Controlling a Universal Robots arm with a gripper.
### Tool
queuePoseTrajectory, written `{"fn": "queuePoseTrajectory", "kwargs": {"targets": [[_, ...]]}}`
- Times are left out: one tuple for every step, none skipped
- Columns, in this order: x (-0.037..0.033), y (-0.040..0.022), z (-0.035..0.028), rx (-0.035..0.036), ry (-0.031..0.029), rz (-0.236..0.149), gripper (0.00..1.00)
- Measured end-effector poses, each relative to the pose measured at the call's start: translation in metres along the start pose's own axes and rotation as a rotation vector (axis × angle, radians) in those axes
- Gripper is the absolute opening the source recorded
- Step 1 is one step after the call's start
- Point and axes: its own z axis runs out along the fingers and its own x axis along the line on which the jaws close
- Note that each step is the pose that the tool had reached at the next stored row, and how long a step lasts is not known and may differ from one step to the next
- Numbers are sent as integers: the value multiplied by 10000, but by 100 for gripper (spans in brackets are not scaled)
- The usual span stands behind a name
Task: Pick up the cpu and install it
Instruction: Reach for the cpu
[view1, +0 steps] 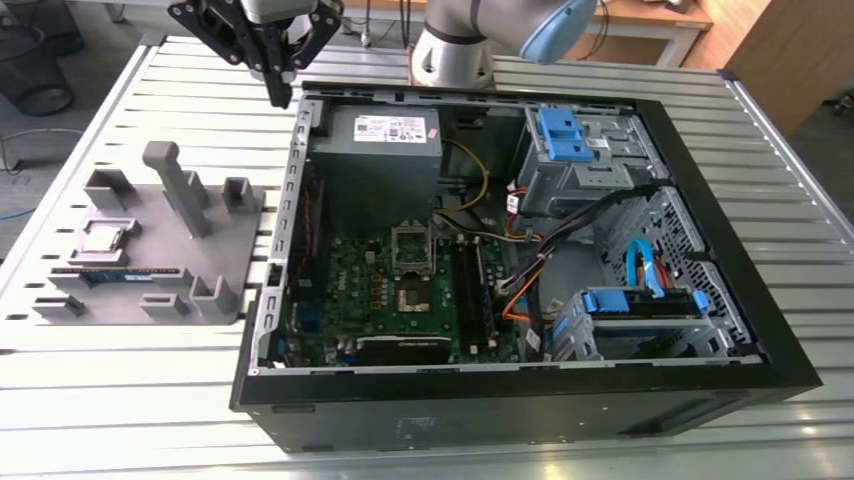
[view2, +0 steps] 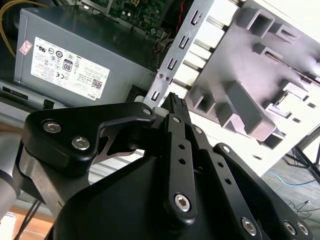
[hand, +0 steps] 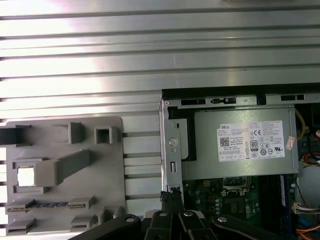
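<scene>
We're looking at the cpu (view1: 107, 237): a small flat square w/ a shiny silver-grey top & a thin pale rim, glaring near-white in the first wrist view (hand: 26, 176). It's lying flat in a square recess of the grey holder tray (view1: 234, 245). The tray is sitting on the slatted metal table (view1: 120, 400) on the exterior view's left, just beside the open PC case (view1: 747, 330). A green & blue RAM stick (view1: 118, 273) is lying in a slot just on the near side of the cpu. A tall grey post (view1: 174, 185) is standing up from the tray on the cpu's right in that view.

The hand (view1: 278, 92) is hanging in the air well apart from the cpu, farther back & toward the exterior view's right. It's hovering over the strip btw the tray's far corner & the case's left wall, touching nothing & carrying nothing. Its black fingertips (view2: 175, 102) are pressing together, no gap showing.

The arm (view1: 454, 50) is reaching in from the table's far side, w/ the wrist pointing the fingers straight down. The grey PSU (view1: 387, 130) is sitting in the case's far left corner, just right of the hand, w/ the green mobo (view1: 360, 290) nearer to us.
</scene>
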Motion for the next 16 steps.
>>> {"fn": "queuePoseTrajectory", "kwargs": {"targets": [[7, 0, 0, 0, 0, 0, 11], [14, -1, 0, -1, 0, 0, 11], [20, -1, 0, 0, 0, 0, 11], [27, -2, 0, 0, 0, 0, 11], [35, -2, 0, 0, 0, 0, 11], [41, -3, -1, 1, 0, 0, 11], [47, -3, -1, 0, 0, 0, 11], [53, -4, -1, 0, 0, 0, 11], [58, -4, -1, 0, 0, 0, 11], [64, -4, -1, 0, 0, 0, 11], [71, -5, -1, 0, 0, -1, 11], [76, -5, -2, 0, 0, 0, 11], [82, -6, -2, 0, 0, 0, 11], [88, -6, -2, 0, 0, 0, 11], [94, -7, -2, 0, 0, -1, 11], [100, -7, -2, 0, 0, 0, 11]]}}
